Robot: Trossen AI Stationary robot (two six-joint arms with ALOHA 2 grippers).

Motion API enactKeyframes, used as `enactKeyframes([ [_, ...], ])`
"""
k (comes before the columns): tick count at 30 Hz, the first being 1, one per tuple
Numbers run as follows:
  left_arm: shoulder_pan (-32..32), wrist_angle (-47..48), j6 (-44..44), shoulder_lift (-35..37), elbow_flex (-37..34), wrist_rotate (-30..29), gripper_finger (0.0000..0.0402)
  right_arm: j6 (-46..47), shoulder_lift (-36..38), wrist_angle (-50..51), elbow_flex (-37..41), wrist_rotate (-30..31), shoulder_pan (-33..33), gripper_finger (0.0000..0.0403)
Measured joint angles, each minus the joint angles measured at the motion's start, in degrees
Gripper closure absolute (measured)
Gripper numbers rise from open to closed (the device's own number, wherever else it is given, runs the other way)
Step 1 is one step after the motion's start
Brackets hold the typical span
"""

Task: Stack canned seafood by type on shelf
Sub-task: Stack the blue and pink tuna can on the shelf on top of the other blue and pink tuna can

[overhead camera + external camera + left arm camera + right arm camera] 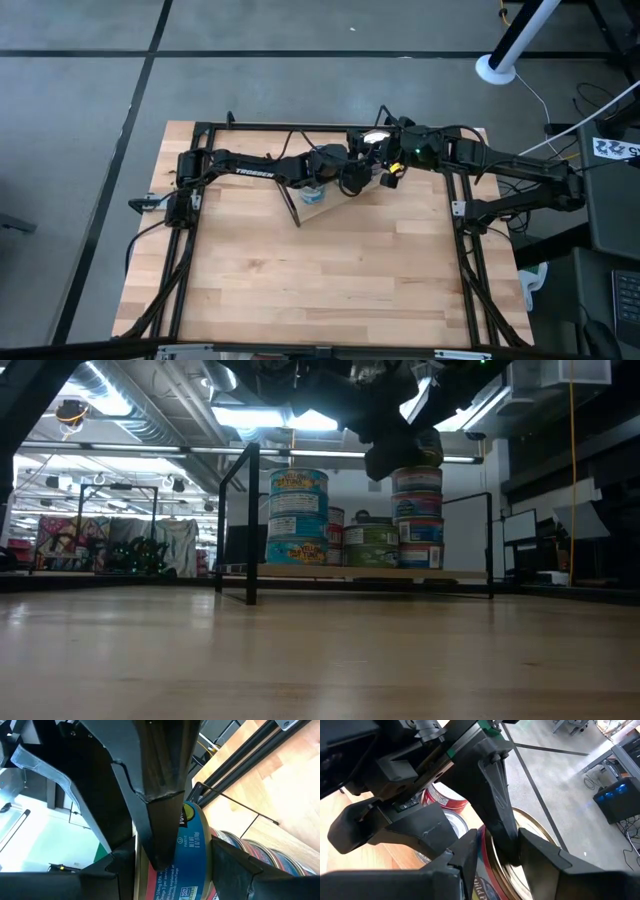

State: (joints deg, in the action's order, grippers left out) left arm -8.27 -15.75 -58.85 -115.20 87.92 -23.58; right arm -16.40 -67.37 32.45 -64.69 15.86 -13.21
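Note:
A blue-labelled tin (pixel 192 850) with a gold lid (pixel 530 822) is up at the top of the right-hand stack (pixel 418 520) on the shelf (pixel 360 572). Both grippers meet at it. My left gripper (pixel 175 870) has a finger on each side of it, and my right gripper (pixel 495 862) closes about its rim. Whether the tin rests on the stack, I cannot tell. A stack of blue tins (pixel 298 515) stands at the shelf's left and green tins (pixel 370 545) in the middle. My left gripper has the tin between its two fingers, with the label wall (pixel 195 837) showing in the gap. One of its fingers (pixel 500 815) lies across the gold lid. The tin is roughly upright. My right gripper comes from the table's right. One of its fingers (pixel 160 820) lies across the tin's label wall. The tin's rim (pixel 484 855) sits in its gap beside the left finger. Where the other finger touches is hidden.
The shelf's black wire legs (pixel 250 525) rise at both ends. More tins lie below the held one (pixel 260 852) and a red-labelled tin (pixel 442 797) sits close by. Bare wooden tabletop (pixel 330 270) spreads toward the near edge.

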Motion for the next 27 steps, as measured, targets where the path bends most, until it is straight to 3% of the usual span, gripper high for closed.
enactKeyframes([
  [14, 0.0, 0.2, -2.1, 0.0, 0.0, 0.3, 0.0203, 0.0, 0.0, 0.2, 0.0, 0.0, 0.0, 0.0265],
  [27, 0.0, 0.5, -1.5, 0.0, -0.1, 0.4, 0.0127, 0.0, -0.1, 0.1, 0.1, 0.0, 0.0, 0.0265],
])
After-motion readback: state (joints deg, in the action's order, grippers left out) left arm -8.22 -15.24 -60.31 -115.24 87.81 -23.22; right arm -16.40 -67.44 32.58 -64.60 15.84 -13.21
